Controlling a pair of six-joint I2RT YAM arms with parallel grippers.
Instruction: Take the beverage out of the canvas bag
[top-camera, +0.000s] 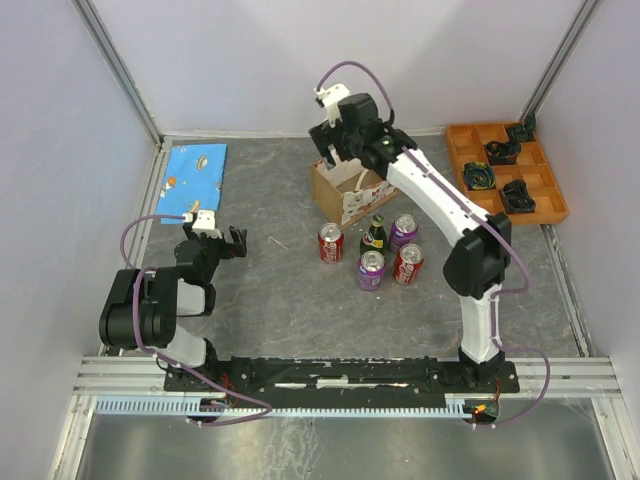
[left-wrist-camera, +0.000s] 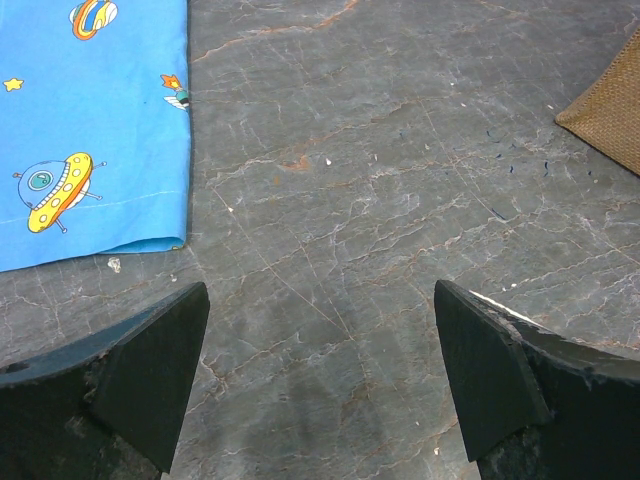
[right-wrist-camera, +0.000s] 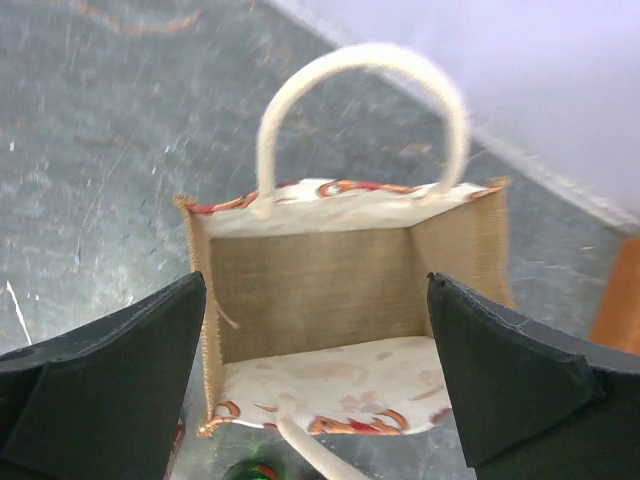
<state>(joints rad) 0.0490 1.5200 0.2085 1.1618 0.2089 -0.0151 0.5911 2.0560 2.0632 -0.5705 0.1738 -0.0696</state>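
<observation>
The canvas bag (top-camera: 347, 192) stands at the back middle of the table, tan-brown with white-and-red patterned panels and white loop handles. In the right wrist view the canvas bag (right-wrist-camera: 330, 290) is seen through its open mouth, and no drink shows inside. My right gripper (top-camera: 336, 155) hovers over the bag's far side; the right wrist view shows the gripper (right-wrist-camera: 318, 370) open and empty. Several drinks stand just in front of the bag: a red can (top-camera: 331, 243), a green bottle (top-camera: 374, 235) and a purple can (top-camera: 403, 232) among them. My left gripper (top-camera: 235, 243), also in its wrist view (left-wrist-camera: 320, 370), is open and empty low over the table.
An orange compartment tray (top-camera: 505, 170) with dark items sits at the back right. A blue patterned cloth (top-camera: 195, 178) lies at the back left, also in the left wrist view (left-wrist-camera: 90, 120). White walls close in the back and sides.
</observation>
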